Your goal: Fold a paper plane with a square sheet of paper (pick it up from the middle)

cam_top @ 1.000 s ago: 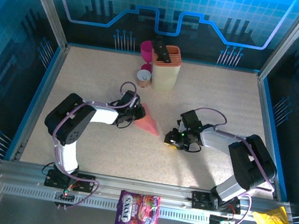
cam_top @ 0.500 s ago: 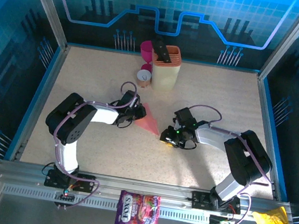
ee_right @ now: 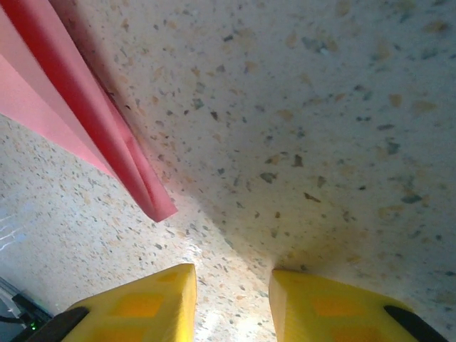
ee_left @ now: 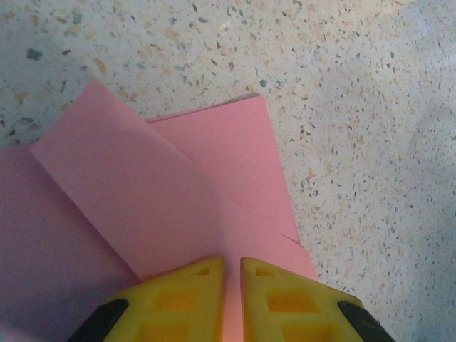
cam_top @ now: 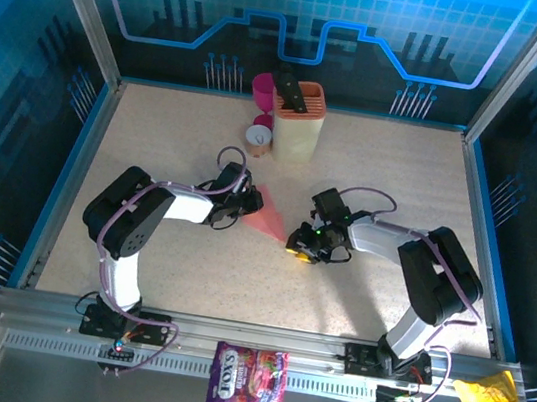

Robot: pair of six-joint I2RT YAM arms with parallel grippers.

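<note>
The pink paper plane (cam_top: 268, 216) (only half-folded, its flaps overlapping) lies near the middle of the speckled bench (cam_top: 403, 181), with its pointed tip toward 5 o'clock. The left pincer (cam_top: 243, 207) sits at the plane's 9 o'clock edge. In the left wrist view that pincer (ee_left: 232, 267) is narrowed to a slit, pinching the paper (ee_left: 157, 185). The right pincer (cam_top: 298, 250) is low over the bench at 4 o'clock of the tip, its jaws moderately apart with nothing between them (ee_right: 231, 281). The folded tip (ee_right: 153, 203) is just beside the right pincer, not touching it.
</note>
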